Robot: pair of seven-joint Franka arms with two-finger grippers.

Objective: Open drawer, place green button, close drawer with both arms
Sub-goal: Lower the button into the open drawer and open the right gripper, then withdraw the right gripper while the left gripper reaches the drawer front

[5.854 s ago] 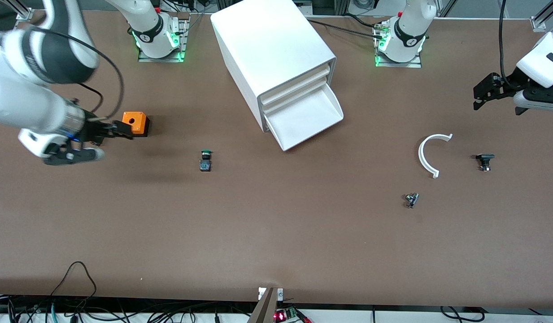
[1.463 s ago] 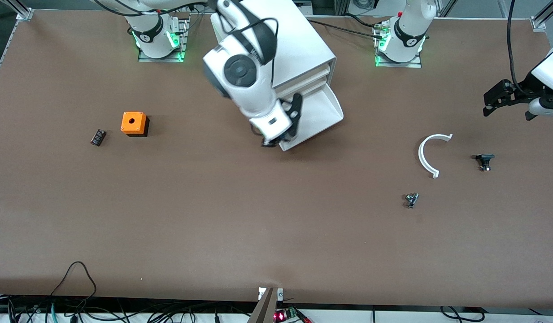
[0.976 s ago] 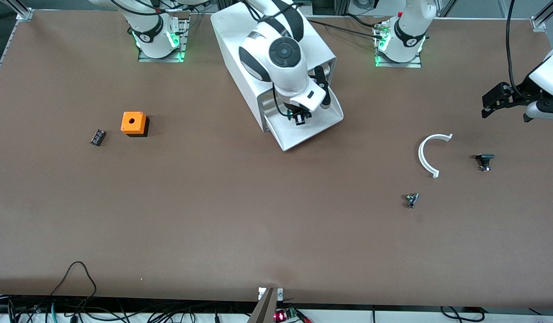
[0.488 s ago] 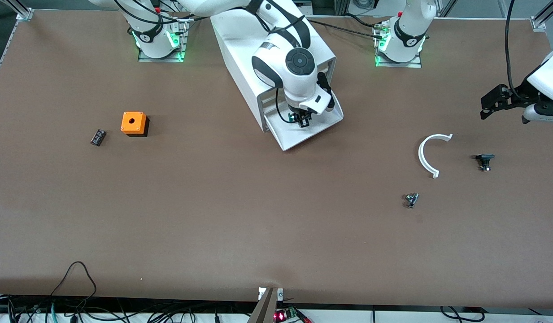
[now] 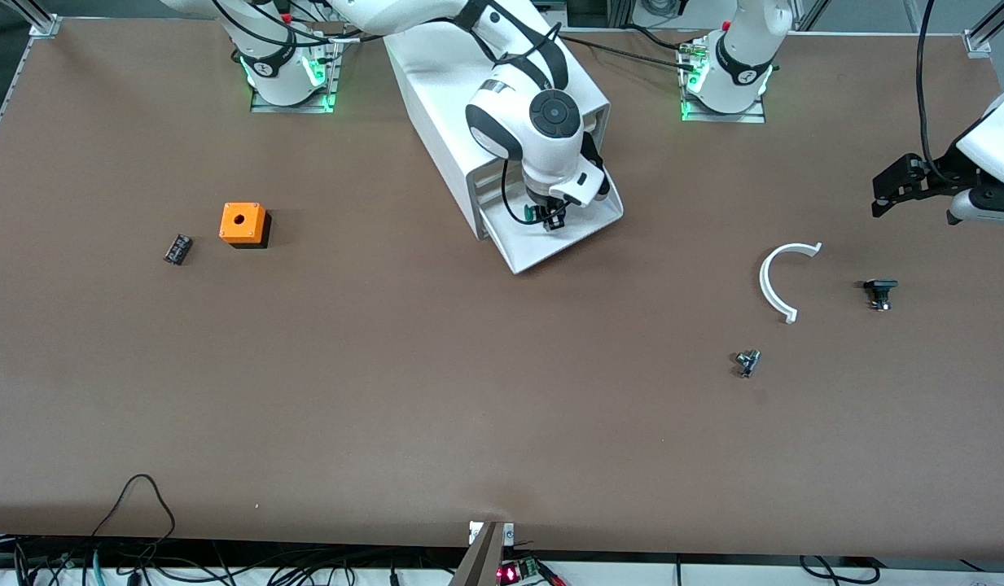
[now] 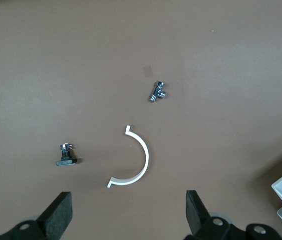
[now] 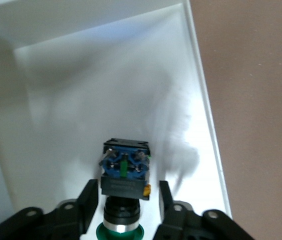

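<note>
1 button (image 7: 124,176) in open drawer (image 7: 81,90), between right hand (image 7: 126,202) fingers.

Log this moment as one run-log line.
stage: placing button in open drawer | right claw: in drawer, fingers straddling button, grip unclear | left claw: open, waiting above white arc piece

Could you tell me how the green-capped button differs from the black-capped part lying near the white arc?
The button has a green cap and blue body; the black-capped part is black with a metal end. The button sits in the open drawer between the right gripper fingers; the part lies untouched on the table. Both are small.
</note>
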